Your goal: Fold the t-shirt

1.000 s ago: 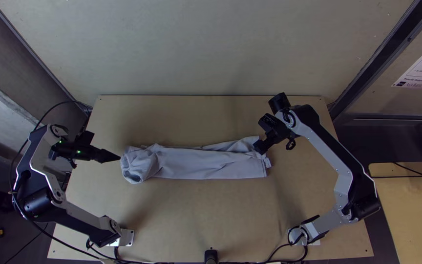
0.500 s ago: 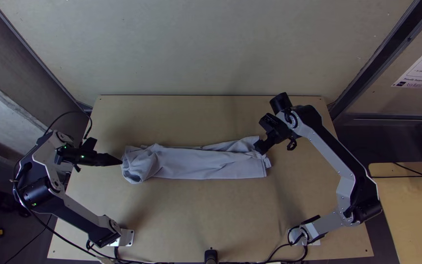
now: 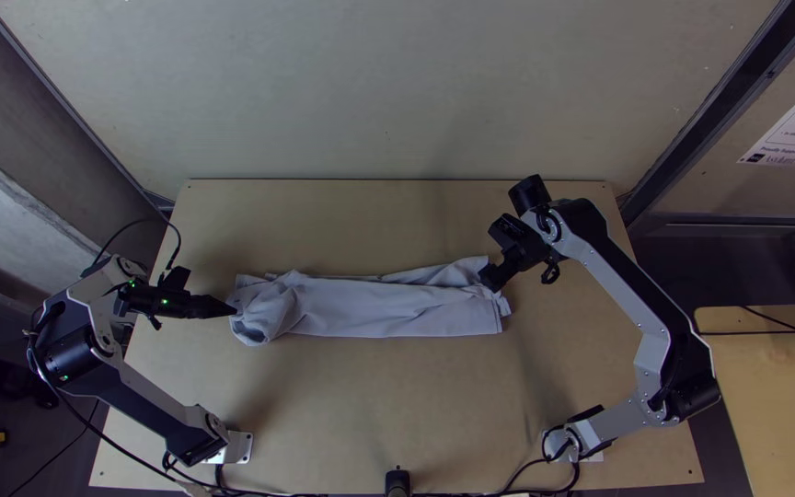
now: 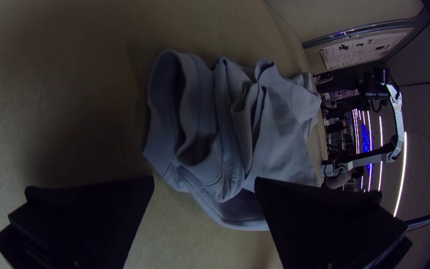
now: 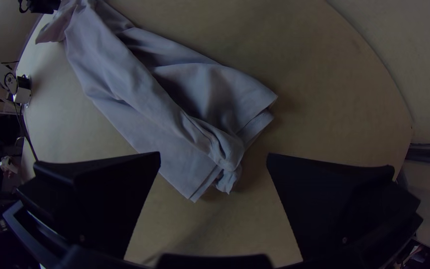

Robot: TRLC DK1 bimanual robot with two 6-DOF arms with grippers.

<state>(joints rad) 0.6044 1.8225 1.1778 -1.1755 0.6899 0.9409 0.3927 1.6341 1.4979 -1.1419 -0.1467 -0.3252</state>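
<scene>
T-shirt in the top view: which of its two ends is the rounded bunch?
The end by the left pincer: rumpled and rounded, whereas the other end, by the right pincer, has a straighter edge and squarer corner.

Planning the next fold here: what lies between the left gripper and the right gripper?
The top view shows the t-shirt there, a long, narrow strip on the table, bunched at the end by the left gripper and reaching to the right gripper.
</scene>
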